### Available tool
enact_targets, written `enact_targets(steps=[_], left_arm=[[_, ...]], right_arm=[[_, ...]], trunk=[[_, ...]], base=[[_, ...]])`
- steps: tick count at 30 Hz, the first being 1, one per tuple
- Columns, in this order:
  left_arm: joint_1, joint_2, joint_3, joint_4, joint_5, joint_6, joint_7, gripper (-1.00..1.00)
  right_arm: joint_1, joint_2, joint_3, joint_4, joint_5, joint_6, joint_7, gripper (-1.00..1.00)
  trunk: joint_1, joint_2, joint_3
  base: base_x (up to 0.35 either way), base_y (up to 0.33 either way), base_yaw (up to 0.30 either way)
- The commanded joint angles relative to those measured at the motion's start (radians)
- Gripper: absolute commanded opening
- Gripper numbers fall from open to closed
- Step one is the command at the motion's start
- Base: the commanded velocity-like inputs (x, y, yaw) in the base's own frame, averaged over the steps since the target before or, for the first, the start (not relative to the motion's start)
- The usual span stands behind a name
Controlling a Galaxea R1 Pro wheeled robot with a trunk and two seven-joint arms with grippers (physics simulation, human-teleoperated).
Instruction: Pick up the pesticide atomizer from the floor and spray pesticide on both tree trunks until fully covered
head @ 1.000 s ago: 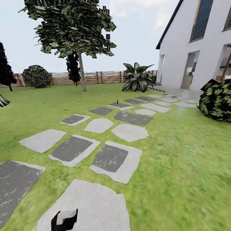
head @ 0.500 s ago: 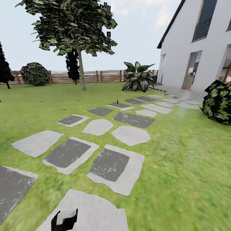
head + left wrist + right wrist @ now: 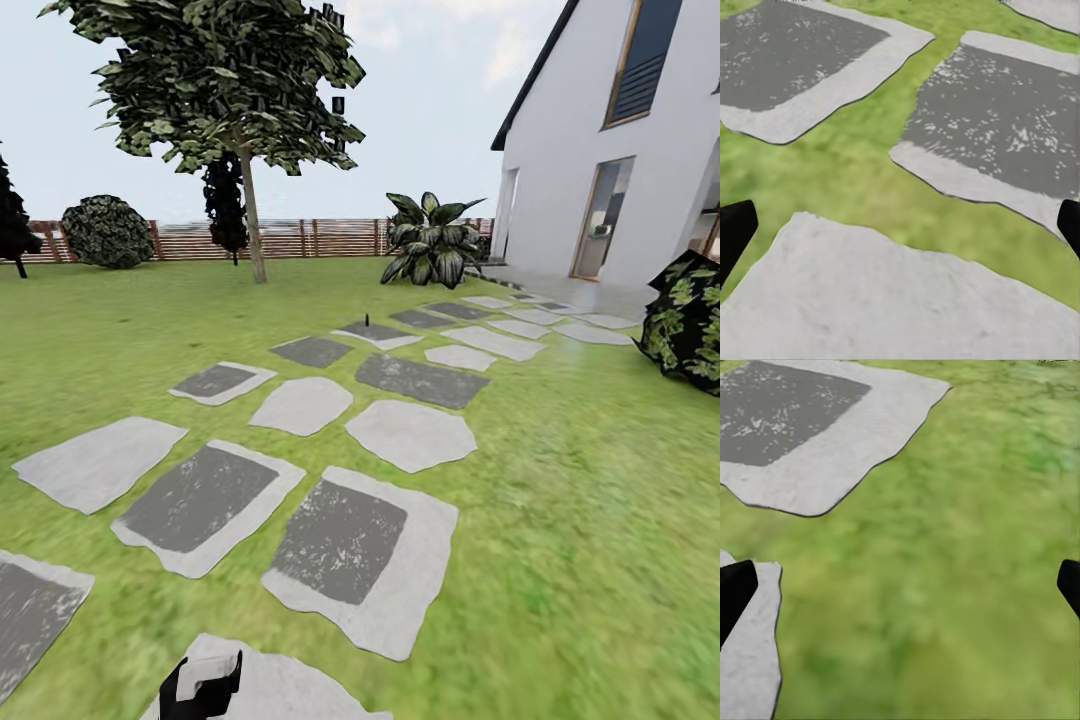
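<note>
**Green lawn crossed by a stone path**

Grey stepping stones (image 3: 362,540) run across the grass (image 3: 590,500). Left of the path stands a tree (image 3: 215,85); on a far stone, a small dark object (image 3: 367,320) — possibly the atomizer, too small to tell. Right: white house (image 3: 620,140). Left gripper (image 3: 900,229) and right gripper (image 3: 900,589) — fingers spread, empty.

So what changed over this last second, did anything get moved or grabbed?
Nothing was grabbed or moved. The whole head view shifted: the stepping stones slid down the picture and grew, so the camera advanced along the path toward the tree and the small dark object far ahead. Both claws, left claw and right claw, are open and empty over stone and grass.
</note>
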State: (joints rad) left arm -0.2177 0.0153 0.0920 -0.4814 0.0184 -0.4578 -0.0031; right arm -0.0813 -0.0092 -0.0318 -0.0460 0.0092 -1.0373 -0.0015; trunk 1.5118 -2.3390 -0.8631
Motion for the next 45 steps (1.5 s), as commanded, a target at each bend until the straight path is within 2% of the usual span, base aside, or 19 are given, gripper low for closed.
enact_targets(steps=[1,45], left_arm=[[0.0,0.0,0.0,0.0,0.0,0.0,0.0,1.0],[0.0,0.0,0.0,0.0,-0.001,0.0,0.0,1.0]], right_arm=[[0.0,0.0,0.0,0.0,0.0,0.0,0.0,1.0],[0.0,0.0,0.001,0.0,0.0,0.0,0.0,1.0]], trunk=[[0.0,0.0,0.0],[0.0,0.0,0.0]], base=[[0.339,0.0,0.0],[0.339,0.0,0.0]])
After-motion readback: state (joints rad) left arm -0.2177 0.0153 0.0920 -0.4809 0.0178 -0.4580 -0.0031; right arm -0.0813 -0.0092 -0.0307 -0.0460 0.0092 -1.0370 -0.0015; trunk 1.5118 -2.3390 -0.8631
